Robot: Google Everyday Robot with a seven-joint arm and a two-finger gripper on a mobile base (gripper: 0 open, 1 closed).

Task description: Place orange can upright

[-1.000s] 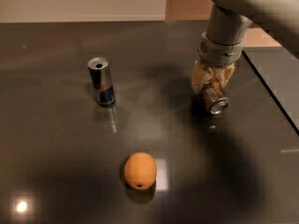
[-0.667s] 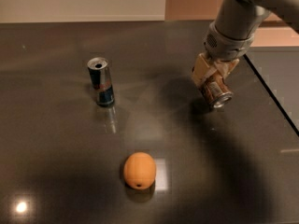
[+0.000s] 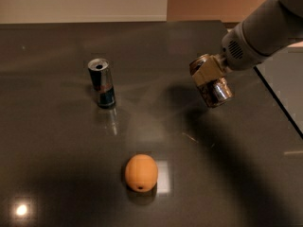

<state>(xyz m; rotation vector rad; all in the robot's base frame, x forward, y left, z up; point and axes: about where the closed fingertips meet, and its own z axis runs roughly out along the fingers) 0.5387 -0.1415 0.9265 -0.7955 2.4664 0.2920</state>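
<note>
Grips the orange can (image 3: 217,91) firmly in the gripper (image 3: 207,73), well to the right of the blue-and-silver can (image 3: 101,83) and at roughly the same depth on the dark table (image 3: 57,141). Compared with a second ago: carried up and away from the tabletop, no longer aimed straight down, now rolled over to hold the orange can on a slant, shiny end pointing down and to the right. Seems to hang clear above a soft shadow, though hard to be sure of the gap from this angle. For the task: picked up, not yet stood on end; probably calls for turning upright, then lowering. Reaches in from the upper right, pointing mostly down, wrist angled back toward the blue-and-silver can. Leaves the orange ball (image 3: 141,172) alone, below and slightly right of that same can.
</note>
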